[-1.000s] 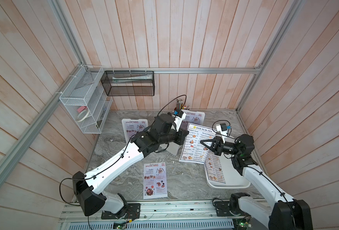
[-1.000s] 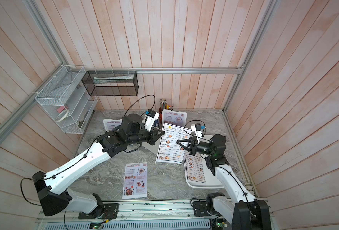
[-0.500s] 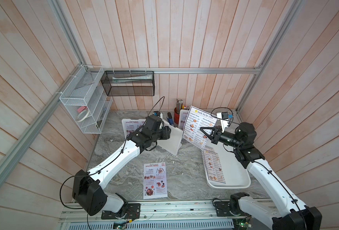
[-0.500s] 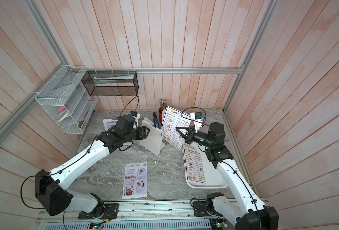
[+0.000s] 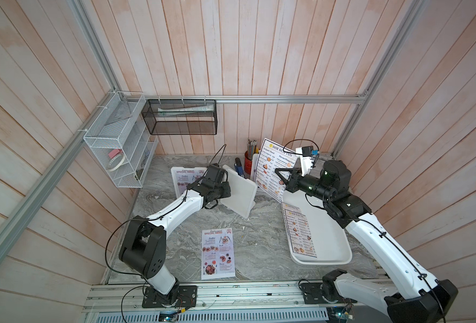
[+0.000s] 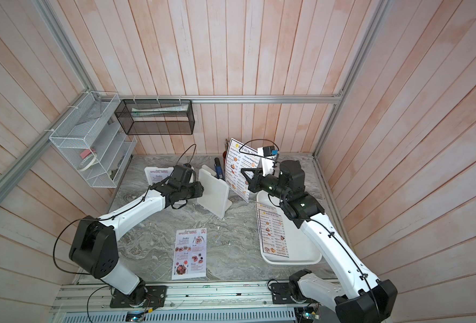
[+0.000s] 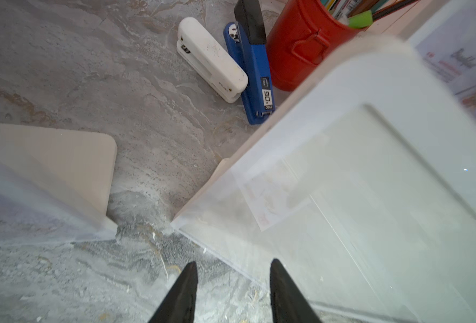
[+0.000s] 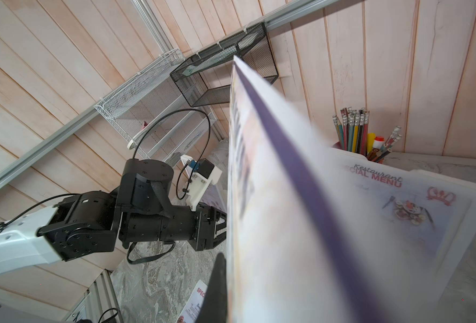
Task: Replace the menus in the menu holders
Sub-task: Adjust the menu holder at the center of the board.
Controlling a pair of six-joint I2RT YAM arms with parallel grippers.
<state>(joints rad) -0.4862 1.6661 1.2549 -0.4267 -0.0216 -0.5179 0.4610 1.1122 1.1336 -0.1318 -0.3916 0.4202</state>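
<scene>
My right gripper (image 5: pixel 280 172) is shut on a DIM SUM INN menu (image 5: pixel 274 170), held upright in the air; the right wrist view shows one finger (image 8: pixel 219 268) pressed against the sheet (image 8: pixel 287 223). An empty white menu holder (image 5: pixel 238 193) stands mid-table. My left gripper (image 7: pixel 232 264) is open at that holder's lower edge (image 7: pixel 231 251), holding nothing. Two other menu holders carry SPECIAL MENU sheets, one at the back left (image 5: pixel 186 179) and one behind the held menu (image 8: pixel 413 212). A loose SPECIAL MENU (image 5: pixel 218 253) lies near the front.
A white tray (image 5: pixel 329 243) at the right holds another DIM SUM INN menu (image 5: pixel 299 232). A red pencil cup (image 5: pixel 248 163), a white stapler (image 7: pixel 211 58) and a blue stapler (image 7: pixel 255 78) stand at the back. Wire baskets (image 5: pixel 119 148) hang on the wall.
My right gripper has lifted the DIM SUM INN menu from lying low over the table to upright near the back. My left gripper has opened and drawn back beside the empty holder.
</scene>
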